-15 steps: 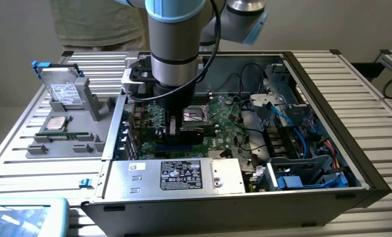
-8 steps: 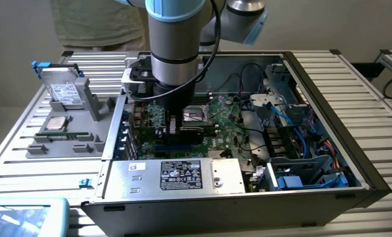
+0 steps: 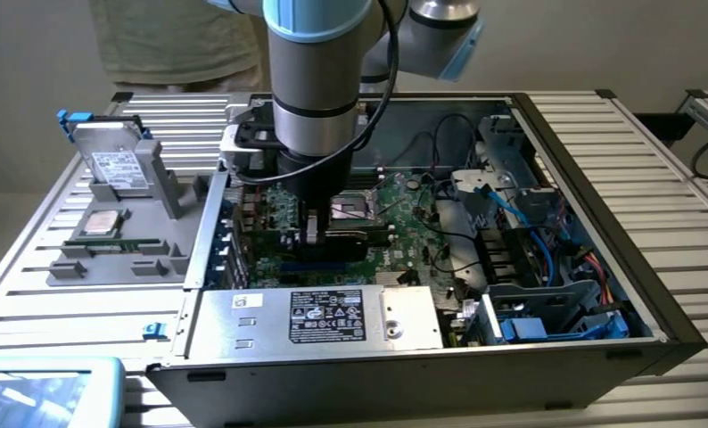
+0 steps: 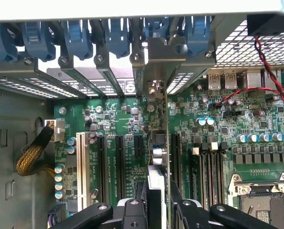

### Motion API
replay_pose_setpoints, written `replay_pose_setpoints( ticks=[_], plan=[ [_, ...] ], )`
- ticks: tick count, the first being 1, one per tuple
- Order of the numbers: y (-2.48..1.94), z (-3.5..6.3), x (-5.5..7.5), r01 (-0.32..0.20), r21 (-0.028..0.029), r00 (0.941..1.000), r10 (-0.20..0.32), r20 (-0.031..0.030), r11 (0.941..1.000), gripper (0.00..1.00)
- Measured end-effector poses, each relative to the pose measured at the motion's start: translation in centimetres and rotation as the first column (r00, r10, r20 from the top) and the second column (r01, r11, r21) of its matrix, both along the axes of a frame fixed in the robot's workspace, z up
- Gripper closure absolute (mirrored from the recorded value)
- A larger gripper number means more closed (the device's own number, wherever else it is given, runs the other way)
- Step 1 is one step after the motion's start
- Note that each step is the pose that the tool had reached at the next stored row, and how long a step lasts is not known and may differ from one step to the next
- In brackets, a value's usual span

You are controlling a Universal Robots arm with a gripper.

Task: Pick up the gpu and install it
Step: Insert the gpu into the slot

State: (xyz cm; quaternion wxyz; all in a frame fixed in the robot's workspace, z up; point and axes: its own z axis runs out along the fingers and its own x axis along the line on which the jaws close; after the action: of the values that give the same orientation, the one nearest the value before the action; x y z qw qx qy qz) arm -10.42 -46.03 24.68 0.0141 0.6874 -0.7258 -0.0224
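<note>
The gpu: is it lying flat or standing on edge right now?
Standing on edge: the gpu, clamped in the pincer, stands upright above the motherboard inside the case.

The arm (image 3: pixel 312 80), upper middle of the frame, is a silver-grey tube with pale blue joint caps (image 3: pixel 318 16) and a looping black cable (image 3: pixel 390 62) (its gripper (image 4: pixel 157 212) is black, silver-screwed).

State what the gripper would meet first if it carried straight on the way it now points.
Probably the motherboard, among its black expansion slots; the gpu clamped in the jaws would touch before the gripper itself. How near is unclear.
</note>
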Motion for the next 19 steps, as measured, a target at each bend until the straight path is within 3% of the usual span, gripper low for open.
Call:
replay_pose_setpoints(
  ticks=[15,19],
  plan=[
    [0.13,-0.08,-0.03,0.0,-0.0021,1.0,0.0,-0.0001,1.0,0.71],
    [0.2,-0.21,-0.03,0.0,-0.0072,1.0,0.0,-0.0002,1.0,0.71]
  ],
)
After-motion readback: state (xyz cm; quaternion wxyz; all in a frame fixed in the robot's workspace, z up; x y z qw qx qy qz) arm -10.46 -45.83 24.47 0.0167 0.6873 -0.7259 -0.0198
